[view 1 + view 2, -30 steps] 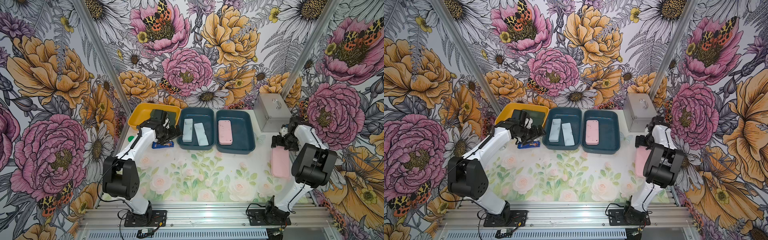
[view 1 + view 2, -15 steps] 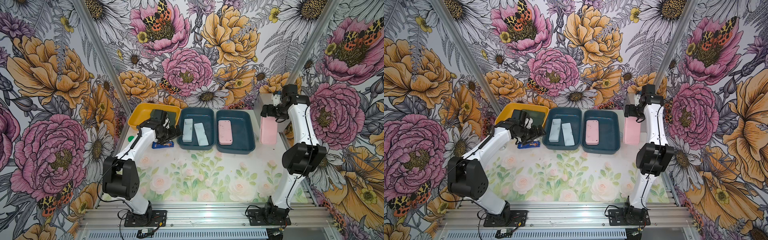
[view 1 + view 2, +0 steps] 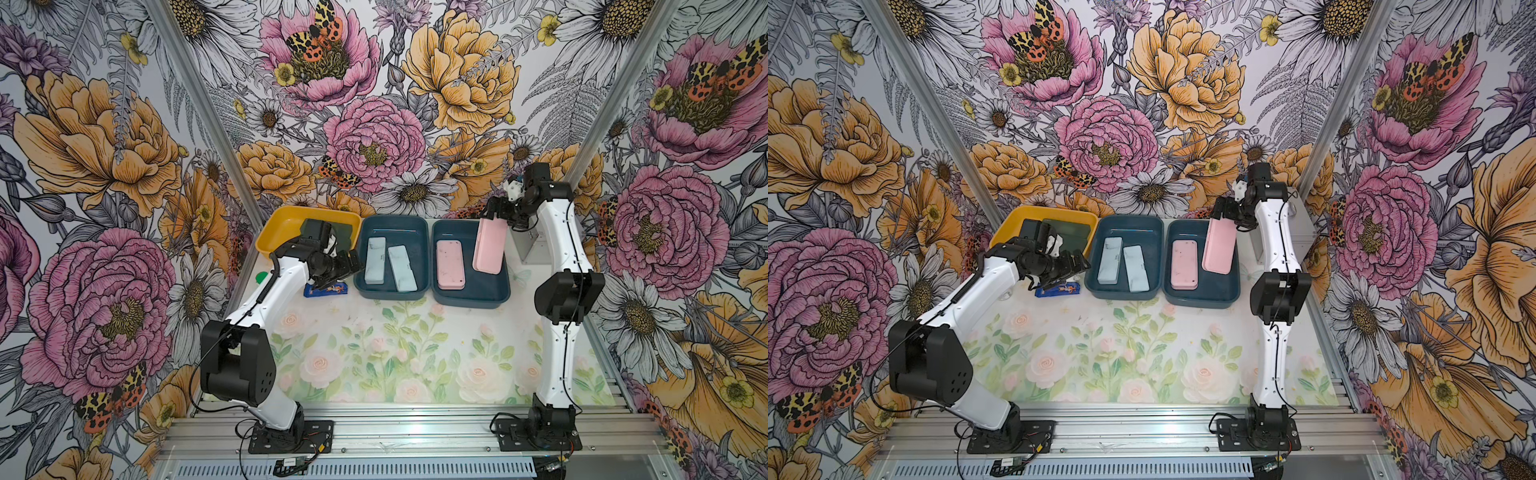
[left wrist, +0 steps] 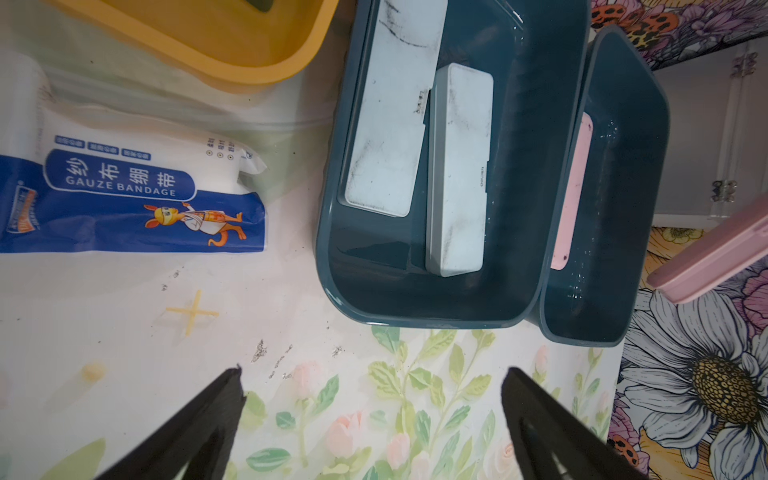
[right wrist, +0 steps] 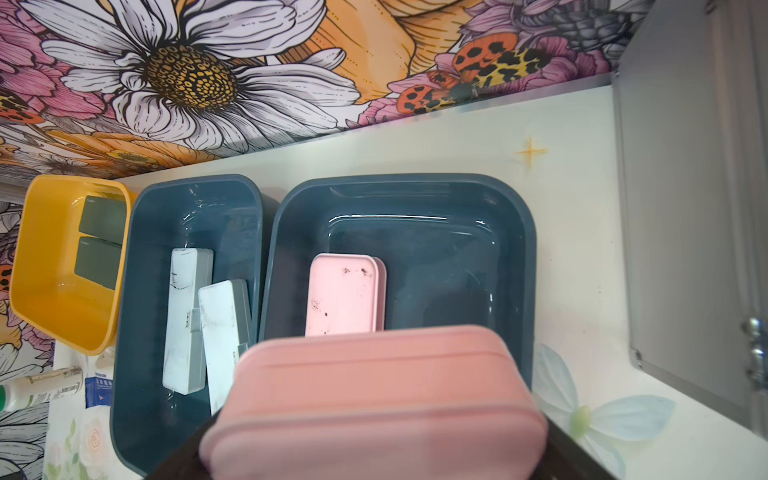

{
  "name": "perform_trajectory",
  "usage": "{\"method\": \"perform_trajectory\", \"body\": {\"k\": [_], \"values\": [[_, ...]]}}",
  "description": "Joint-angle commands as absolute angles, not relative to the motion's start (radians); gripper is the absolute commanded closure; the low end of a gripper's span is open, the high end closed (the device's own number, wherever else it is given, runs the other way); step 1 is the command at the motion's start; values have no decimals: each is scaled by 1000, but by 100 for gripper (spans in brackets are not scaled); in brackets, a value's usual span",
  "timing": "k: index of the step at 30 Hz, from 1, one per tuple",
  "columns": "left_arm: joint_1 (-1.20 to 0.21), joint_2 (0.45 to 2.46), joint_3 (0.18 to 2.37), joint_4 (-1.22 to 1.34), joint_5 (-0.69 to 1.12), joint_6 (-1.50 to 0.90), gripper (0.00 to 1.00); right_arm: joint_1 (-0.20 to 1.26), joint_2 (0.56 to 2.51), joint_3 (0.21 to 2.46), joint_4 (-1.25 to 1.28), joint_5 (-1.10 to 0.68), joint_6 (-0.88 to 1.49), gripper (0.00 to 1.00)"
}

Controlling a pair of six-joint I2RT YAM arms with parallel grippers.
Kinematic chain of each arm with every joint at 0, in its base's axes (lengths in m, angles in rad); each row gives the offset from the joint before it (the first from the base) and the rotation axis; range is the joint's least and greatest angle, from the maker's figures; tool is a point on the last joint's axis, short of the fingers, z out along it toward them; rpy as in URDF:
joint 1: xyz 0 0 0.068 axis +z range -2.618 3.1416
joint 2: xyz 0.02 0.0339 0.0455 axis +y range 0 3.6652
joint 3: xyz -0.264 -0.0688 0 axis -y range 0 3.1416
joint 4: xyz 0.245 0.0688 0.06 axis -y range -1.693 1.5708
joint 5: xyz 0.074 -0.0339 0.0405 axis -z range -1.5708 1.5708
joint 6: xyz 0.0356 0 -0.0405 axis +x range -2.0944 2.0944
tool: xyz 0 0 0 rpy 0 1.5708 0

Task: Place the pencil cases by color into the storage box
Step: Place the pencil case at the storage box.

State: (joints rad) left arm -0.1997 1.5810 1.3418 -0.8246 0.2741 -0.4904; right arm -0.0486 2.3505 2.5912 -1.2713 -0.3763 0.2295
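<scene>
My right gripper (image 3: pixel 496 212) is shut on one end of a pink pencil case (image 3: pixel 490 246) that hangs tilted over the right side of the right blue bin (image 3: pixel 469 297); the case (image 5: pixel 374 399) fills the bottom middle of the right wrist view. Another pink case (image 3: pixel 450 264) lies flat in that bin. Two pale blue cases (image 3: pixel 375 259) (image 3: pixel 402 268) lie in the middle blue bin (image 3: pixel 392 293). Two dark green cases (image 5: pixel 102 245) lie in the yellow bin (image 3: pixel 282 220). My left gripper (image 3: pixel 338 270) (image 4: pixel 372 386) hovers open and empty by the middle bin's left wall.
A blue and white gauze bandage packet (image 3: pixel 325 289) (image 4: pixel 133 199) lies on the table under the left gripper. A grey metal box (image 3: pixel 530 245) stands at the back right behind my right arm. A white bottle (image 5: pixel 37 388) lies near the yellow bin.
My right arm has lifted the pink case from the table's right side, swung it up and leftward, and now holds it over the right blue bin. The left arm has not moved.
</scene>
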Motion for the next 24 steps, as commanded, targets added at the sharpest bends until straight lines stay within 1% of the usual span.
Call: {"method": "perform_trajectory", "body": {"k": [1,13,24], "values": [[-191,1542,1323,-818,245,-504,1,-45,2385,2625,-1259,-433,284,21],[-183,1534,1319,-818,222,-528,1,-27,2467,2527,-1280,-423,249,20],[-186,1534,1352,-818,191,-561,1,-26,2566,2535,-1335,-346,206,18]]}}
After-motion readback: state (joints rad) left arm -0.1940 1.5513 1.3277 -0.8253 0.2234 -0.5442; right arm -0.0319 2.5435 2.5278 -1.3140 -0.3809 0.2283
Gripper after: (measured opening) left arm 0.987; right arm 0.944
